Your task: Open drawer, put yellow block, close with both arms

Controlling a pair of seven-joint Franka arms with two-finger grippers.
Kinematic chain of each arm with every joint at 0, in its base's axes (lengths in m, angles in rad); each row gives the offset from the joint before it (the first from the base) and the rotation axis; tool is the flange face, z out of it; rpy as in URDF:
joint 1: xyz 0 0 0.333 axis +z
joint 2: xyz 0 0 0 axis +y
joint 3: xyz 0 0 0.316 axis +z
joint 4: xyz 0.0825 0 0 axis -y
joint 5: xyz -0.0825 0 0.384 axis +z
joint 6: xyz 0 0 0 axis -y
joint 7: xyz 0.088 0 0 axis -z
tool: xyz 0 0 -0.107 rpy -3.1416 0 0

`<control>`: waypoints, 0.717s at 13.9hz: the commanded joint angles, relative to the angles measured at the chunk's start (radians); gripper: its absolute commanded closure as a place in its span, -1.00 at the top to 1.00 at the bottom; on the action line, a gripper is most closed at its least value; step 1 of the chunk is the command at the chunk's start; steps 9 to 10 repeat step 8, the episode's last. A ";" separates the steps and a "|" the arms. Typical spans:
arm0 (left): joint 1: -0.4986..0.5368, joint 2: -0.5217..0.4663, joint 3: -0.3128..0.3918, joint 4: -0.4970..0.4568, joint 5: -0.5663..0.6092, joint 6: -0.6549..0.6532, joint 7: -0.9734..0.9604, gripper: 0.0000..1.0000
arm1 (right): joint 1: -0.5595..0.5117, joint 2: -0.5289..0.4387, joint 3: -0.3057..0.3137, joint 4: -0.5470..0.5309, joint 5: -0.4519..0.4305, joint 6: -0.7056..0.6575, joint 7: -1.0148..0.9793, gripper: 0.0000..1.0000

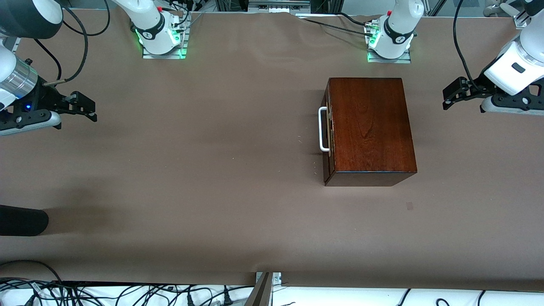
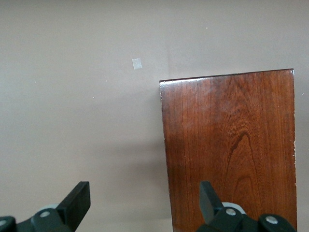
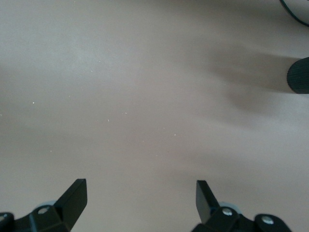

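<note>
Both the left gripper (image 1: pixel 451 94) and right gripper (image 1: pixel 83 106) are hanging wide open, empty; yanking the drawer (image 1: pixel 328 129) handle (image 1: pixel 323 129) risks dragging the unbraced box (image 1: pixel 370 127), and no yellow block is showing

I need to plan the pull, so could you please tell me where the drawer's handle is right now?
In the front view, the white handle sits on the shut drawer, on the wooden box face turned toward the right arm's end of the table.

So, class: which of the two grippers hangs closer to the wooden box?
The left gripper, over the table beside the wooden box; the right gripper hangs at the table's right-arm end.
</note>
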 commanded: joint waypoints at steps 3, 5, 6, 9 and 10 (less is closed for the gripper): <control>0.000 0.025 0.002 0.037 -0.020 -0.010 -0.005 1.00 | -0.006 0.002 0.009 0.010 0.005 0.003 0.006 1.00; -0.002 0.025 -0.001 0.038 -0.020 -0.010 -0.012 1.00 | -0.006 0.002 0.009 0.010 0.005 0.005 0.006 1.00; -0.002 0.025 -0.004 0.038 -0.020 -0.010 -0.013 1.00 | -0.006 0.002 0.009 0.010 0.006 0.005 0.006 1.00; 0.000 0.025 -0.004 0.038 -0.020 -0.010 -0.011 1.00 | -0.006 0.002 0.009 0.010 0.006 0.005 0.006 1.00; 0.000 0.025 -0.004 0.038 -0.020 -0.010 -0.011 1.00 | -0.006 0.002 0.009 0.010 0.006 0.005 0.006 1.00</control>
